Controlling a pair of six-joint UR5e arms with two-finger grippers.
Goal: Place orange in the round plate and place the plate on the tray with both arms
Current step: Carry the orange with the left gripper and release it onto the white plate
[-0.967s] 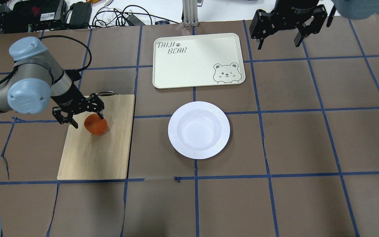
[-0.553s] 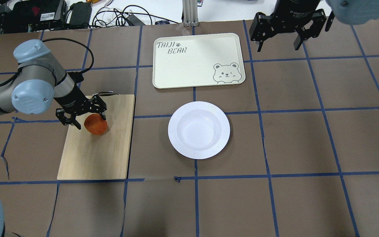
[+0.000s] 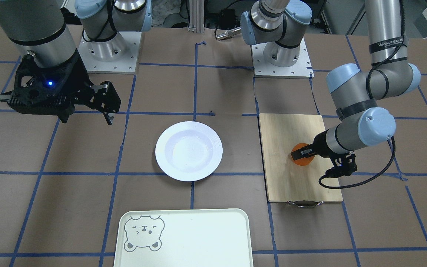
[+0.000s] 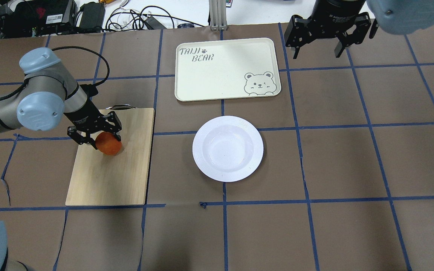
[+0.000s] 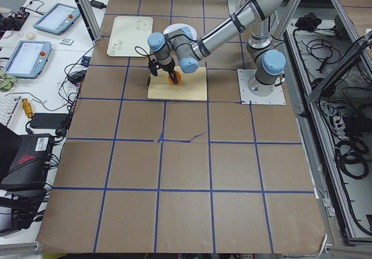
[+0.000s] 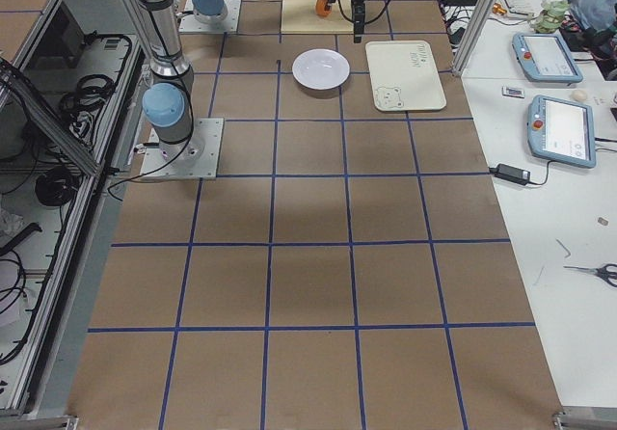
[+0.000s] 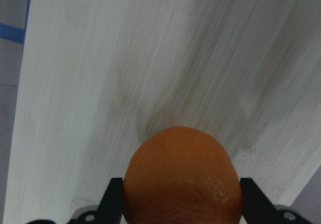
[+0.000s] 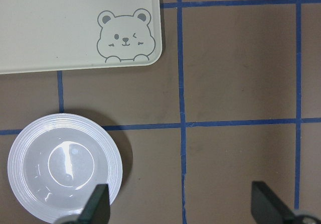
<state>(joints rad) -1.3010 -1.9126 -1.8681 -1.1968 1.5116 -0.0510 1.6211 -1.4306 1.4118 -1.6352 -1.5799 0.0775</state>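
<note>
The left claw (image 4: 99, 140) is closing across the middle of the orange (image 4: 109, 146), which sits on the wooden cutting board (image 4: 107, 180). The right claw (image 4: 317, 55) hangs spread and empty beside the tray (image 4: 224, 75). The fruit looks light and firm but round and slick, so I'd trust only a grip at its widest part.

Reaches low with the left arm (image 4: 45, 94), wrist tilted, left gripper (image 4: 100, 140) closing with a finger (image 7: 114, 199) against each side of the orange (image 4: 108, 146). Holds the right arm (image 3: 32, 33) upright, right gripper (image 4: 317, 55) pointing straight down, jaws spread wide, far across from the left one.
</note>
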